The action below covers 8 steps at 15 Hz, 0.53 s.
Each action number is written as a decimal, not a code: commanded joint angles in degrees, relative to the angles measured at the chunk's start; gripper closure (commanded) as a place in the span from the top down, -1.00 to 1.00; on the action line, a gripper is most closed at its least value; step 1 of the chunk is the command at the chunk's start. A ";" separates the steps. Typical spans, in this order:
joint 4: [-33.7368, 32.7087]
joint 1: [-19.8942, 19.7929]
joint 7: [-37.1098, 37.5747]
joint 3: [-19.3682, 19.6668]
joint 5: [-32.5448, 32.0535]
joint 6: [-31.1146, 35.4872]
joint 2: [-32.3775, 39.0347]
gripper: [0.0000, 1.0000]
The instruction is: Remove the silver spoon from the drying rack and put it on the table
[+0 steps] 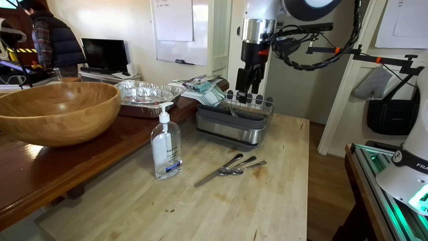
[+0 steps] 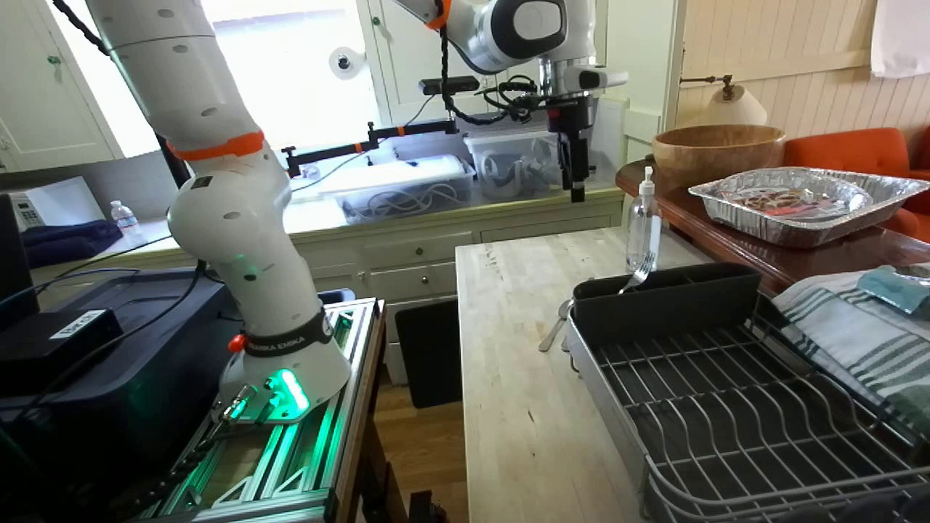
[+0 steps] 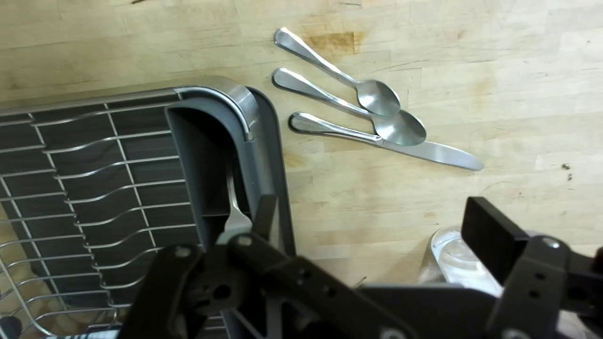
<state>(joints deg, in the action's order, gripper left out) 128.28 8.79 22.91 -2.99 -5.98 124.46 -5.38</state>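
Count the table [image 1: 217, 211], well below the fingers [image 3: 494, 230], as the goal, probably already met: withdraw rather than grasp again. Go straight up first, to clear the drying rack [image 1: 222, 130], lower and to one finger's side, and the bottle [image 1: 166, 154], partly covered by the opposite finger in the wrist view. Leave the knife [image 3: 440, 154], out past the fingertips, and the fork [image 3: 237, 220], the only piece visible in the rack, half hidden by a finger. Note the fingers: wide apart, holding nothing. For any regrasp, close on a bare handle, not the overlapping bowls. Look for the silver spoons [image 3: 378, 97] on the table, below the fingers and out past the gap between them, one bowl over the knife. Impossible to single out the task's own.
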 commanded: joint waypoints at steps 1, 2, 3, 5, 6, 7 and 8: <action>3.24 -2.35 -3.31 -0.48 3.17 -1.05 -5.27 1.00; 3.62 -2.85 -3.22 -0.53 2.71 -0.89 -6.24 1.00; 4.10 -3.30 -3.47 -0.48 2.73 -0.47 -7.07 1.00; 1.88 -3.78 -2.27 -1.27 1.43 -0.59 -4.88 1.00; 2.22 -4.00 -2.38 -1.26 1.45 -0.59 -5.47 1.00; 2.48 -4.08 -2.43 -1.26 1.47 -0.58 -5.81 1.00; 2.61 -4.09 -2.43 -1.28 1.48 -0.58 -5.95 1.00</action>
<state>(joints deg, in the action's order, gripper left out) 130.99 6.05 20.74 -2.98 -4.84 124.00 -11.32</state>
